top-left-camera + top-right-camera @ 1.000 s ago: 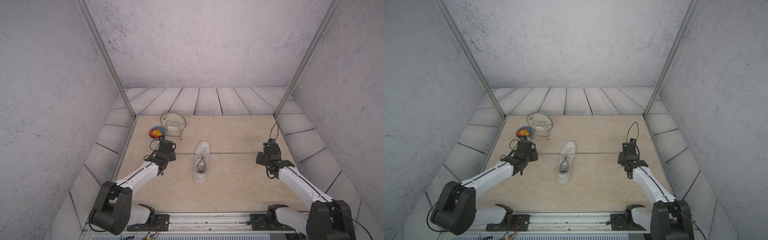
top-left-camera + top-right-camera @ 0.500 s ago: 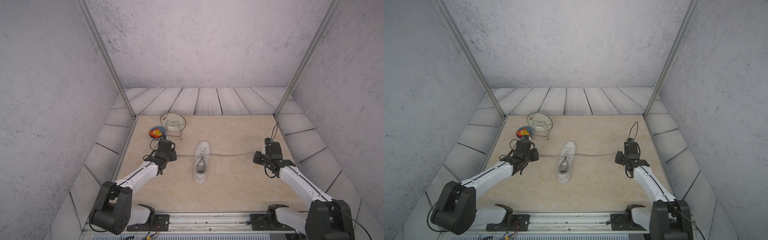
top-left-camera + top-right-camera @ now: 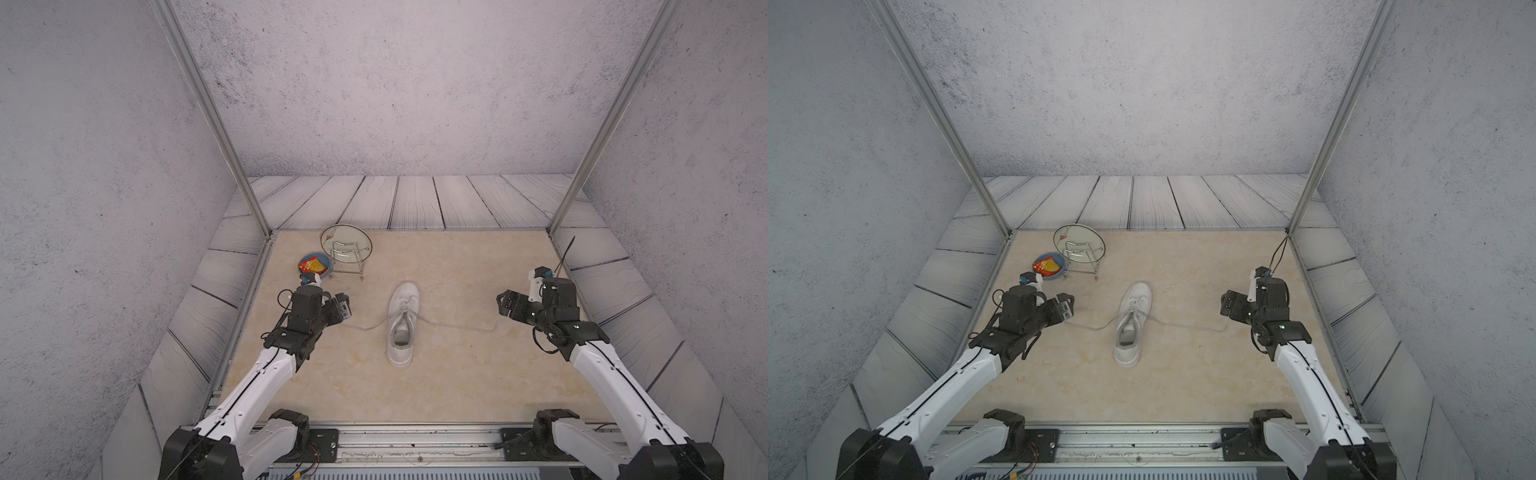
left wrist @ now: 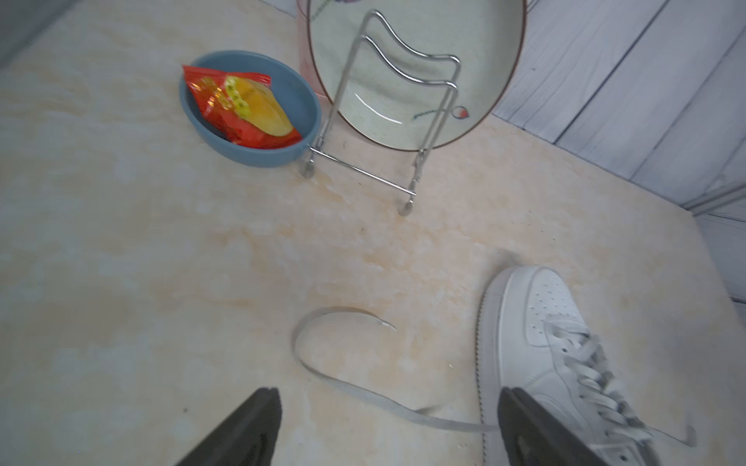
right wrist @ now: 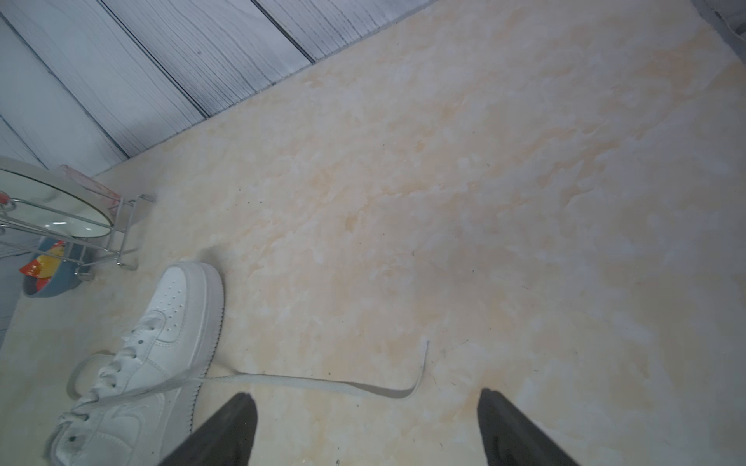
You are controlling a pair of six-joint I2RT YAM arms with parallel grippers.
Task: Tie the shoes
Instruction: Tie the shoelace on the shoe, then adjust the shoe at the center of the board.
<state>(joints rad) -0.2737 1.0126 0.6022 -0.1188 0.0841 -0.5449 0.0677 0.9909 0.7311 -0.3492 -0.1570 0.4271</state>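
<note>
The shoes show as a single white sneaker lying mid-table, toe pointing away from the arms. Its laces trail loose on the table: one end to the left, the other end to the right. My left gripper is open above the left lace end, with nothing between its fingers. My right gripper is open just beyond the right lace's tip and holds nothing. The sneaker lies between the two grippers, away from both.
A blue bowl with a red and yellow snack packet sits at the back left. Beside it a plate stands in a wire rack. Metal posts rise at the table's rear corners, and grey panel walls close in both sides.
Both grippers have opened and let go of the lace ends. The laces, pulled taut sideways a second ago, now lie slack on the table.
</note>
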